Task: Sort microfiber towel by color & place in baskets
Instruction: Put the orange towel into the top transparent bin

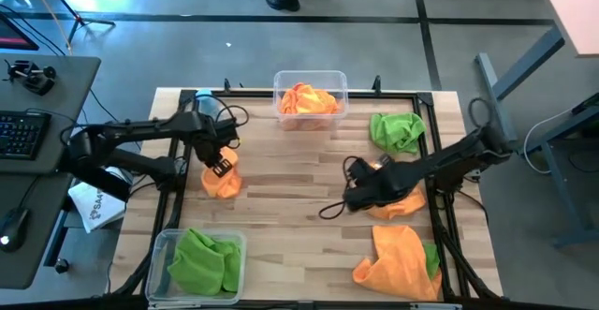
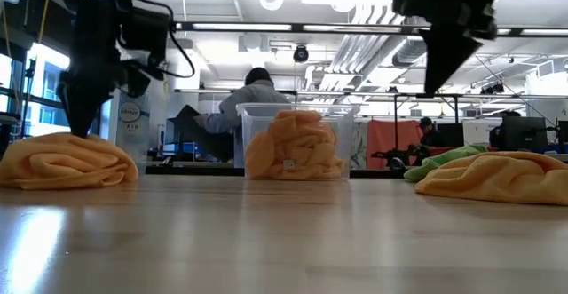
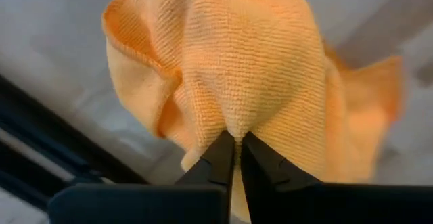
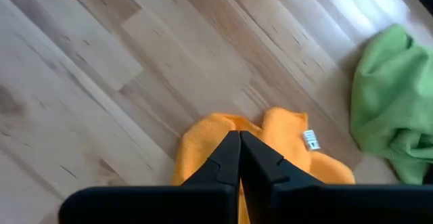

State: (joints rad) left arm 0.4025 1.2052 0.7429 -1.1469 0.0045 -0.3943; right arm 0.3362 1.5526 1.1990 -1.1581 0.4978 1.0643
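An orange microfiber towel (image 1: 223, 183) lies bunched on the table's left part (image 2: 67, 161). My left gripper (image 1: 218, 167) stands on top of it, shut on it (image 3: 237, 139). My right gripper (image 1: 354, 198) hangs shut above the table (image 2: 432, 88), beside a second orange towel (image 1: 398, 200) that lies bunched on the right (image 4: 223, 149). It touches nothing. A green towel (image 1: 397, 131) lies at the far right. The far basket (image 1: 281, 83) holds orange towels (image 1: 309, 99). The near-left basket (image 1: 161, 244) holds green towels (image 1: 201, 261). My left gripper pinches a raised fold (image 3: 233, 126) on the top of the orange towel between its two fingertips (image 3: 220, 156). The fingers come from above, pointing down. The towel rests bunched on the table (image 2: 67, 165), not lifted.
An orange towel (image 1: 393, 254) with a green one (image 1: 430, 258) against it lies at the near right corner. Bare wood shows in the table's middle (image 1: 299, 188). A black frame (image 1: 440, 207) runs along the table's edges. A person (image 2: 253, 94) sits in the room beyond the far basket.
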